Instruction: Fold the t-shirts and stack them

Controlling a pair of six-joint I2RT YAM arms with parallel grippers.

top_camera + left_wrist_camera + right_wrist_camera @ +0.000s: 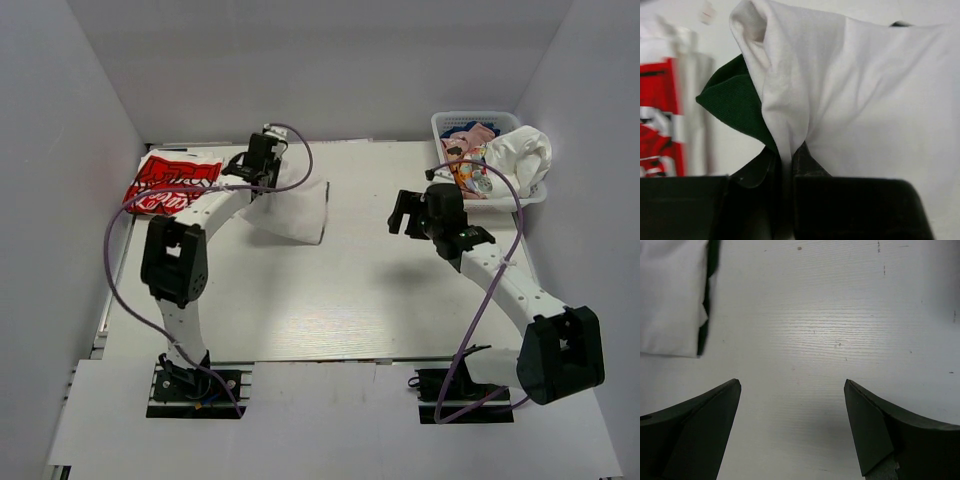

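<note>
My left gripper (pixel 262 162) is shut on a pinched edge of a folded white t-shirt (pixel 292 210) and holds that edge up above the table. In the left wrist view the jaws (pixel 787 152) are closed on the white cloth (pixel 865 100), and dark green cloth (pixel 732 102) peeks out beside the fold. A red-and-white printed t-shirt (pixel 168 185) lies at the far left; it also shows in the left wrist view (pixel 657 120). My right gripper (pixel 405 213) is open and empty over bare table (pixel 792 385). The white shirt's corner (pixel 670 295) shows at its upper left.
A white lattice basket (pixel 443 122) stands at the back right with pink, white and printed shirts (pixel 515 155) heaped in it and spilling over its rim. White walls close in the table on three sides.
</note>
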